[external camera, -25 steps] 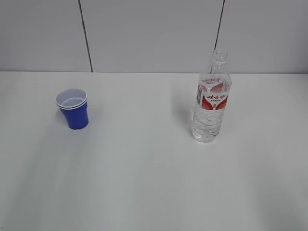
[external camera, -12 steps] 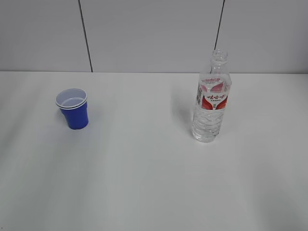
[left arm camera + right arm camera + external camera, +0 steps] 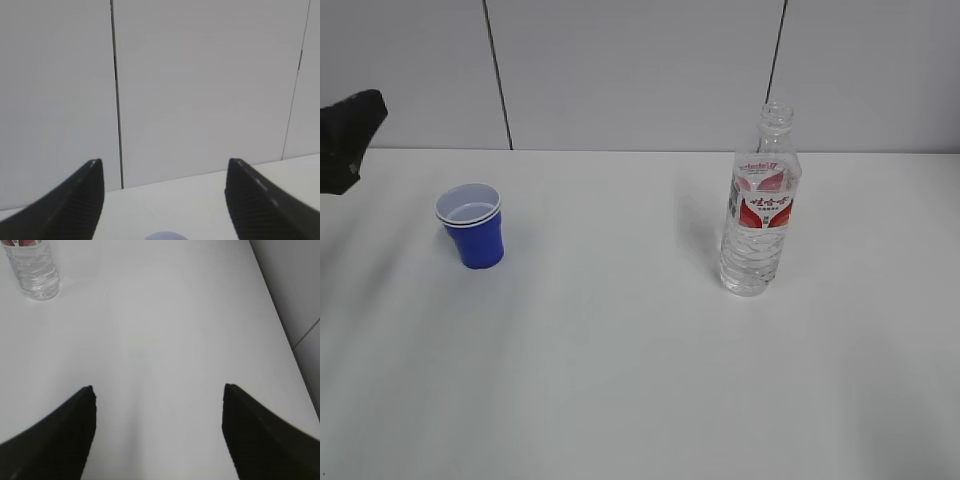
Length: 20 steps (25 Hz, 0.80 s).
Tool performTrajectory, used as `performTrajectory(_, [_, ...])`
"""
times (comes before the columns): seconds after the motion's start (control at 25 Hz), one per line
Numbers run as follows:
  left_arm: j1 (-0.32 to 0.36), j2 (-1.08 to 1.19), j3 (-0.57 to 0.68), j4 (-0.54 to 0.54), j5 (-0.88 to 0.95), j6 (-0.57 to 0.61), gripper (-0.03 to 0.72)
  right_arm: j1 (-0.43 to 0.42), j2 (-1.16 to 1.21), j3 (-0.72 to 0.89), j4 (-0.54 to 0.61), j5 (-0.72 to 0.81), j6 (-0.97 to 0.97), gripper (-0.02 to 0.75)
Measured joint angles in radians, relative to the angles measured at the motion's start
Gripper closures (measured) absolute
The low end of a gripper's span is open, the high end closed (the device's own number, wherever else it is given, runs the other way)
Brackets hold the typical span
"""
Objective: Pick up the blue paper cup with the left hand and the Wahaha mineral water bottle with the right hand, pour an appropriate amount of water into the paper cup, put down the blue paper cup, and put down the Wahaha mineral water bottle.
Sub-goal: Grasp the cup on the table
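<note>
The blue paper cup [image 3: 472,227] stands upright on the left of the white table, white inside. The Wahaha mineral water bottle [image 3: 760,205] stands upright to the right of centre, capless, with water in its lower part; its base also shows at the top left of the right wrist view [image 3: 34,270]. A dark part of the left hand [image 3: 345,140] juts in at the exterior view's left edge, apart from the cup. My left gripper [image 3: 164,165] is open and empty, with the cup still well ahead of it and far lower. My right gripper [image 3: 157,390] is open and empty over bare table.
The white table [image 3: 620,350] meets a grey panelled wall [image 3: 640,70] with two dark vertical seams. In the right wrist view the table's right edge [image 3: 280,320] runs close to the wall.
The left hand has come into the exterior view at the left edge; before, no arm showed. Cup and bottle have not moved.
</note>
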Motion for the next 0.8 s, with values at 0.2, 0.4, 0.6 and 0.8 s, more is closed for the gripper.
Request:
performTrajectory(0.2, [0.000,0.118,0.000,0.000,-0.096,0.000,0.117,0.000,0.000,0.000,0.000,0.000,0.000,0.150])
performTrajectory(0.4, [0.000,0.276,-0.004,-0.002,-0.161,0.000,0.117,0.000,0.000,0.000,0.000,0.000,0.000,0.150])
performTrajectory(0.6, [0.000,0.386,-0.008,-0.007,-0.161,0.007,0.117,0.000,0.000,0.000,0.000,0.000,0.000,0.150])
performTrajectory(0.8, [0.000,0.444,-0.010,-0.016,-0.166,0.040,0.117,0.000,0.000,0.000,0.000,0.000,0.000,0.150])
